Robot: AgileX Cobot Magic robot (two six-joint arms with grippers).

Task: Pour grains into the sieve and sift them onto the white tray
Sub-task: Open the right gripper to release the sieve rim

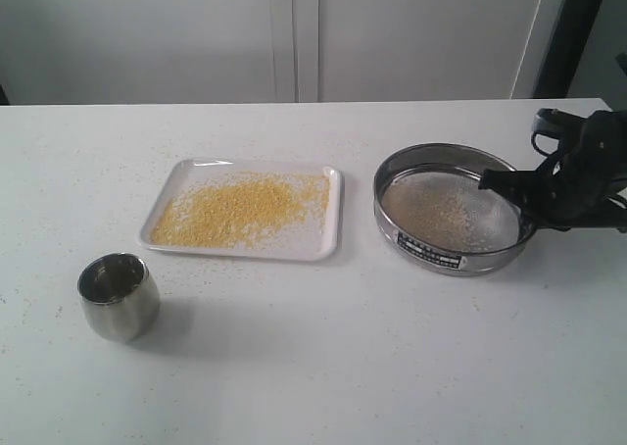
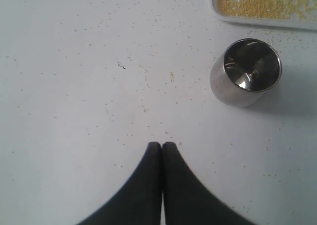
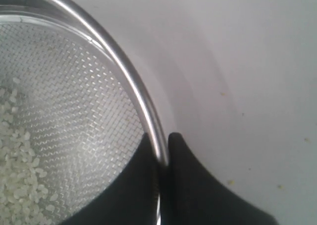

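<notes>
- On the table (image 1: 323, 367), left of middle in the exterior view, lies the tray (image 1: 312, 237), flat and level.
- Yellow grains (image 1: 240, 210) cover most of the tray in a thin, loose layer, thickest toward its left end; the rim and the near right corner stay bare white.
- To the right of the tray, apart from it, is the sieve (image 1: 477, 265), mesh side down, with its label (image 1: 429, 252) on the near wall.
- A broad layer of whitish grains (image 1: 446, 215) lies on the mesh (image 3: 89, 101); the right wrist view shows them (image 3: 17, 160) as pale, longish granules on one side of the mesh only.
- The right gripper (image 3: 161, 150) is clamped on the sieve's wall at its right side, one finger inside the ring and one outside, with the steel rim (image 3: 133, 81) running between them.
- In the exterior view the right gripper (image 1: 509, 188) reaches in from the right edge.
- The left gripper (image 2: 162, 146) hangs over bare table with its two fingers pressed together, holding nothing; it is out of the exterior view.
- A steel cup (image 1: 119, 296) stands upright near the front left, below the tray's left end and clear of it; the left wrist view looks into its mouth (image 2: 246, 72).
- Stray granules dot the table around the cup and near the tray's edge (image 2: 257, 21).
</notes>
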